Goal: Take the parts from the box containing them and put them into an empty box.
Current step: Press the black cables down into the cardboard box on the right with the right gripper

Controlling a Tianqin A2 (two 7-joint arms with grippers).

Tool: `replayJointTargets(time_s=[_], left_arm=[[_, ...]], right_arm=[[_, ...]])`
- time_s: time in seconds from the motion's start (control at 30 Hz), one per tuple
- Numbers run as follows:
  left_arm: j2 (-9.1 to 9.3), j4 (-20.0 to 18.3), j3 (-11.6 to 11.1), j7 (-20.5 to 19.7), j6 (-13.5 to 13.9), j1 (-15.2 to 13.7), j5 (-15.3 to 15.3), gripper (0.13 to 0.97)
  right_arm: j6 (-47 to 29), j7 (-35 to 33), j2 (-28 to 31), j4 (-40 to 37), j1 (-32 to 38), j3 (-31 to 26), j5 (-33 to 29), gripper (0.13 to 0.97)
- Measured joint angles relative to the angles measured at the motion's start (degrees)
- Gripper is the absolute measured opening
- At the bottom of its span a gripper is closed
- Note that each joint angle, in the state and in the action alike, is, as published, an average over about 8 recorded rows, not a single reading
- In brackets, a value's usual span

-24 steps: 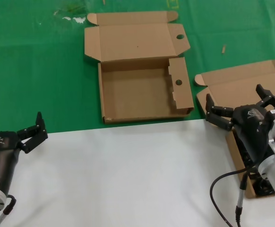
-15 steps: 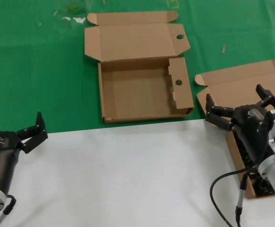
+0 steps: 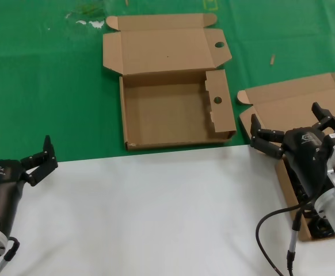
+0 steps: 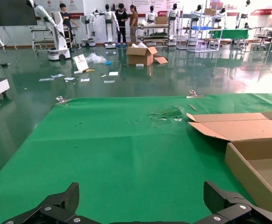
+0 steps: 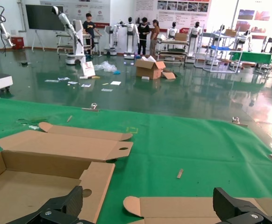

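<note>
A: Two boxes lie on the table; which one is hard to read?

B: The box containing them, to the right of the empty box. The right arm covers most of its tray in the head view, and the picture's edge cuts off its far side. Only dark bits of the parts show in the tray, beside the arm's silver wrist, too hidden to count.

A: And the empty box?

B: Fully in view from the head. Its lid lies flat behind the tray, with a round hole in the lid tab and another in the side flap. Nothing lies inside.

A: The pincers?

B: The right pincer hangs over the full box, just right of the empty box, fingers spread wide, gripping nothing. The left pincer sits well to the left of the empty box, at the edge of the white sheet, also spread and holding nothing.

A: Do the wrist views add anything?

B: A hall behind the table, with people and other robots. The right wrist view looks across the empty box's holed flap; the left wrist view catches only a corner of that box.
</note>
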Motion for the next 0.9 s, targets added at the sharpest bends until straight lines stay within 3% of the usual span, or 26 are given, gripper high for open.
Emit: replayJointTargets(time_s=[0.43,0.63,0.9], left_arm=[[0.0,0.0,0.0,0.0,0.0,0.0,0.0,0.83],[0.0,0.0,0.0,0.0,0.0,0.0,0.0,0.705],[0.0,0.0,0.0,0.0,0.0,0.0,0.0,0.527]], right_arm=[[-1.2,-1.7,-0.7,-0.5,0.1,0.9,-0.3,0.966],[-4.2,-5.5,-1.1,-1.4,0.2,2.7,-1.1,0.966],[-7.8,0.5,9.6,0.7,-0.3,-0.5,-4.9,0.966]])
